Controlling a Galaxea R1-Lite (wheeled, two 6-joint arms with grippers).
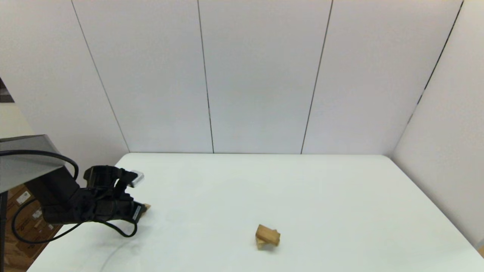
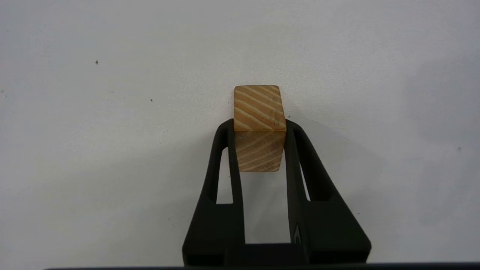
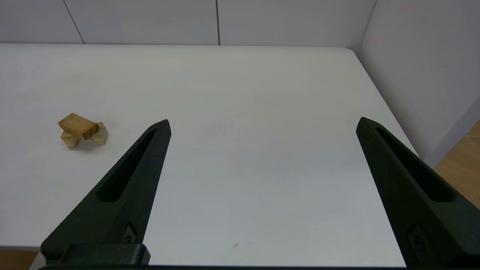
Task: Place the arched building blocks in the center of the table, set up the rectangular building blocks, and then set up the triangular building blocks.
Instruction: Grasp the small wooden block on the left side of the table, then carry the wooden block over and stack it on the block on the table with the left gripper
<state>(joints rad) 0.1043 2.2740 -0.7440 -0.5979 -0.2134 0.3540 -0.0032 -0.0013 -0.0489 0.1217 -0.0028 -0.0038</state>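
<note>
1. My left gripper [image 2: 259,125] is at the near left part of the large white smooth-topped table [image 1: 302,189], its two black fingers [image 2: 225,150] closed against opposite sides of a small light-wood triangular wedge block [image 2: 258,127].
2. The wedge projects past my left fingertips; the wrist view shows two grained faces meeting at an edge. In the head view, only a tip of it [image 1: 147,206] is visible beyond the gripper.
3. Well to the right of my left gripper, the plain light-brown wooden oblong brick [image 1: 268,234] lies tilted on top of the light-wood arched block [image 3: 99,135].
4. My right gripper [image 3: 262,125] is spread wide and holds nothing; the stacked pair lies to its left.
</note>
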